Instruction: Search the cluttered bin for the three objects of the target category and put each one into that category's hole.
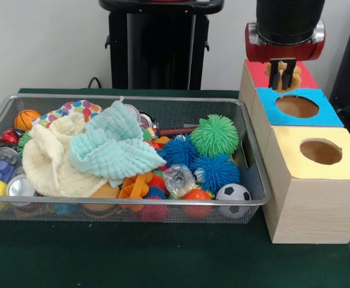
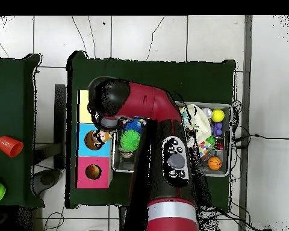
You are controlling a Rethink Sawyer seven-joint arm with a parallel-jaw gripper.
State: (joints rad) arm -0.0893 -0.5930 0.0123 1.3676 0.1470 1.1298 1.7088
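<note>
My gripper (image 1: 283,77) hangs at the back right over the blue-topped wooden box (image 1: 254,72). It is shut on a small orange toy figure (image 1: 295,73), which bulges out on both sides of the fingers. Gripper and toy hide the red top's hole in the front view. In the overhead view the hole (image 2: 93,172) shows with something orange inside, and my gripper (image 2: 100,137) appears nearer the blue top. The wire mesh bin (image 1: 256,180) lies to the left, full of clutter. No yellow duck shows.
The blue-topped box (image 1: 334,117) and the yellow-topped box (image 1: 295,157) stand in a row in front of the red one. The bin holds cream (image 1: 46,159) and mint (image 1: 112,147) cloths, spiky balls (image 1: 214,135), a small soccer ball (image 1: 233,193) and a basketball (image 1: 26,119).
</note>
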